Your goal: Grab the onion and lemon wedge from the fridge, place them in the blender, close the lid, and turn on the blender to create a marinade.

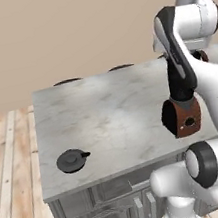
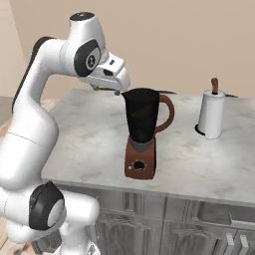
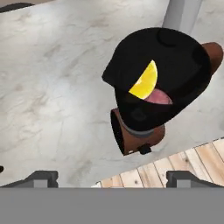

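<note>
Hand (image 3: 112, 177) hovers above the blender (image 2: 142, 132), fingers spread wide and holding nothing; I see its two tips far apart at the bottom of the hand view, looking down into the open jug.

Inside the blender I can make out the lemon wedge (image 3: 146, 82), a bright yellow sliver, with a reddish curve just beside it that I take to be the onion (image 3: 158, 97). So both ingredients look to be in the jug, and the fetching part of the job seems done.

What I judge is left: the lid (image 1: 72, 160) is not on. It lies flat on the worktop (image 1: 102, 117), well apart from the blender, toward the front corner on the side away from the paper towel roll (image 2: 211, 113). The small tab sticks out toward the blender. I would need to swing the arm over there, pick the lid up, bring it back and seat it on the jug's mouth. After that, the dark knob (image 2: 139, 165) on the blender's brown base, facing me, remains to be turned.
</note>
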